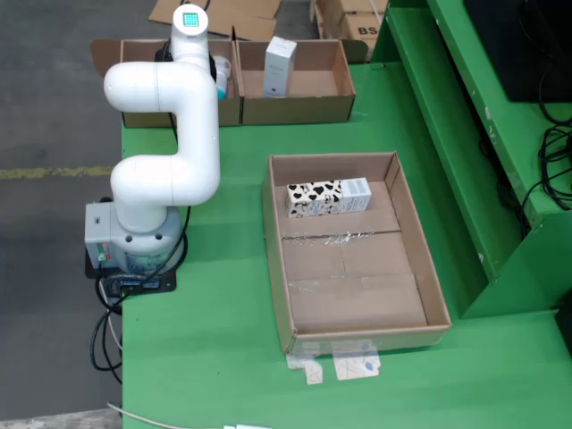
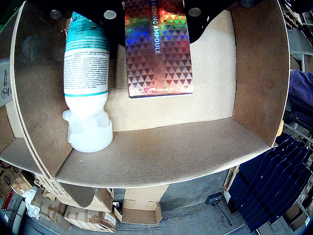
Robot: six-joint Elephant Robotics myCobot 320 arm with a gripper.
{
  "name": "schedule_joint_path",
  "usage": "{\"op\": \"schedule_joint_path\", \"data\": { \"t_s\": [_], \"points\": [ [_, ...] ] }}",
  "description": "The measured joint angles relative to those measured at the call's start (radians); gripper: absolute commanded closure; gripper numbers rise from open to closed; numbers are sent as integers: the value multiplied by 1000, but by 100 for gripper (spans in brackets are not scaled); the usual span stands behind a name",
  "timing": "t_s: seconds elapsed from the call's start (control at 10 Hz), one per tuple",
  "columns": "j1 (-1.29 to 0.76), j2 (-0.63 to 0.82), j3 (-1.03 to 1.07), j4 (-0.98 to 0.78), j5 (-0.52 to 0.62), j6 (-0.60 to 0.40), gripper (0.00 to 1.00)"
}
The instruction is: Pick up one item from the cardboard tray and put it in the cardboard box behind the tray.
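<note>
White arm on a grey base, as we see it in the fixed view and the gripper view.

We note smooth, rounded white links (image 1: 170,134) joined by thick cylindrical joints, the far one capped by a small square teal display (image 1: 190,18). The grey base housing (image 1: 125,237) carries small ports and a green mark on its left face and stands on a black plate, from which black and white cables (image 1: 105,335) trail nearward. In the gripper view, a black mount (image 2: 195,14) bears round silver screws.
</note>
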Motion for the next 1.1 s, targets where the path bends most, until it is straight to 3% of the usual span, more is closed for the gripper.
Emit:
{"op": "schedule_joint_path", "data": {
  "t_s": [0.3, 1.1],
  "points": [
    [-2, 0, -2, -3, 2, 0, 100],
    [-6, -3, -25, -21, 12, -2, 20]
  ]
}}
